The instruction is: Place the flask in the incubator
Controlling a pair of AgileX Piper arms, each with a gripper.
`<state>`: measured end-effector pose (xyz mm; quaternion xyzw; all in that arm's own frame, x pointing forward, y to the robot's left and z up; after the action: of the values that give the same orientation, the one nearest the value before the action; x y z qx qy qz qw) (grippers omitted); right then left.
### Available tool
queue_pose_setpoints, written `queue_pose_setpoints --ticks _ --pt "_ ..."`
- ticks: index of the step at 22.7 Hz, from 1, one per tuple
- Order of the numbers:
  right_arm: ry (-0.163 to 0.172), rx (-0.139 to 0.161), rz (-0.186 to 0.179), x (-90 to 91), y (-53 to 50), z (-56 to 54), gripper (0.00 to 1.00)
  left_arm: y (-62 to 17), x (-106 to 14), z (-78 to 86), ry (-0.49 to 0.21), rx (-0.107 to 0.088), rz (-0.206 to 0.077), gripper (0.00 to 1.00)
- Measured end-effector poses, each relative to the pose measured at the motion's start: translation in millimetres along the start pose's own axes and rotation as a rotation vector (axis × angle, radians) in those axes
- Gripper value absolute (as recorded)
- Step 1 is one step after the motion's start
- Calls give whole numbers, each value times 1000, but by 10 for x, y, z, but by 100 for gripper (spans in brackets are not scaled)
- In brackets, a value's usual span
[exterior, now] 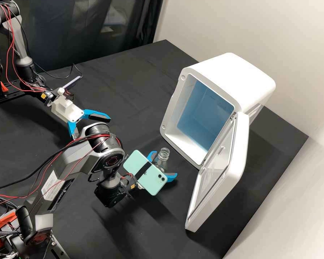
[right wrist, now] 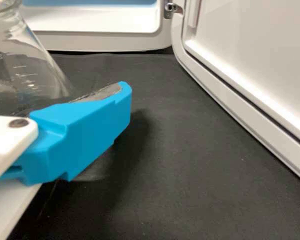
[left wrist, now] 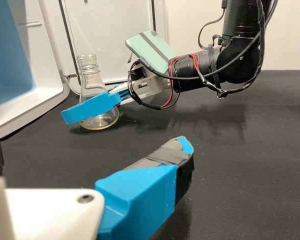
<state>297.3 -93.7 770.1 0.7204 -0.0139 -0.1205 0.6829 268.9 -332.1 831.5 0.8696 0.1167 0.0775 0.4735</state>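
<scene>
Forward and low: right end effector (exterior: 161,166), arm stretched out, fingers spread, seemingly not clamped. Behind it: left end effector (left wrist: 90,150), fingers apart.

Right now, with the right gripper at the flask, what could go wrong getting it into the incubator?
The flask is smooth, sloped glass, and the right gripper sits low on its cone; it may slip or tip when lifted.
The open door stands close beside the flask; the phone strapped on the wrist could clip it.
The incubator has a raised rim at its opening; a low carry could knock the flask's base on it.
</scene>
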Motion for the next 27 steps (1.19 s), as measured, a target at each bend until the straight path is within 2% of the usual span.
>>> queue_pose_setpoints --ticks 2,7,8,20,22,25,27 --pt "-2 8 0 -1 2 3 0 0 0 0 0 0 0 100" --pt "4 5 -3 -7 21 -13 0 -4 2 22 -8 1 -1 100" --pt "-1 16 -9 -10 27 -13 0 -5 3 27 -9 2 -2 100" --pt "2 21 -2 -33 58 -44 0 -10 6 58 -21 4 -4 100" --pt "-2 38 -9 -81 70 -49 0 -10 6 58 -21 4 -4 100" --pt "2 68 10 -148 148 -62 0 -10 6 58 -21 4 -4 100" --pt "1 100 33 -226 233 -68 0 -10 6 58 -21 4 -4 100"
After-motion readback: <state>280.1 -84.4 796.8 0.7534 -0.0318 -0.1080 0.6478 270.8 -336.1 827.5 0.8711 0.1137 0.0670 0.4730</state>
